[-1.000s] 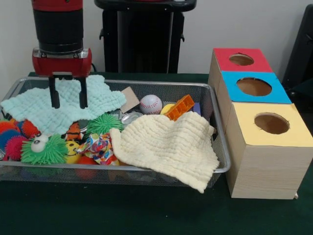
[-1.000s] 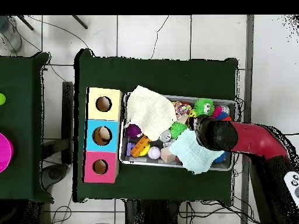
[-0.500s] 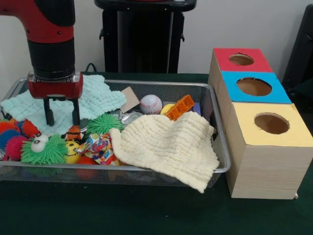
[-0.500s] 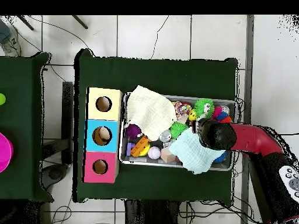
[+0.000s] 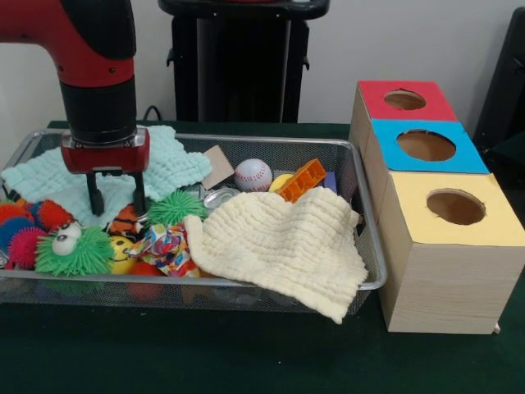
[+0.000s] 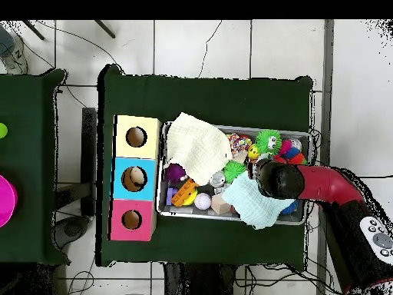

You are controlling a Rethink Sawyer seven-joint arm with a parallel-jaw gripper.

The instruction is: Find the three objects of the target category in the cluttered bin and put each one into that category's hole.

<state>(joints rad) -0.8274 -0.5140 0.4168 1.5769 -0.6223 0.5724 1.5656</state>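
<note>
The silver wire-mesh bin (image 5: 365,215) is full of toys and cloths; it also shows in the overhead view (image 6: 231,217). My gripper (image 5: 117,199) is open and empty. Its two black fingers (image 5: 96,198) hang low over the near edge of a mint cloth (image 5: 164,164), just above a small orange, black and white striped soft toy (image 5: 123,223). In the overhead view the red arm (image 6: 322,183) covers the gripper. The red-faced box's hole (image 5: 404,99) is at the far right, and shows in the overhead view too (image 6: 131,220). The yellow duckling is hidden.
A cream cloth (image 5: 279,246) drapes over the bin's front right rim. A baseball (image 5: 253,174), an orange block (image 5: 301,179), green spiky balls (image 5: 74,250) (image 5: 172,207) and a multicoloured ball (image 5: 164,244) lie around. The blue-faced (image 5: 426,145) box adjoins the red one and the yellow-faced one.
My gripper has come down and toward the bin's front, then shifted a little toward the bin's middle. It has stayed open. Nothing in the bin has visibly moved.
</note>
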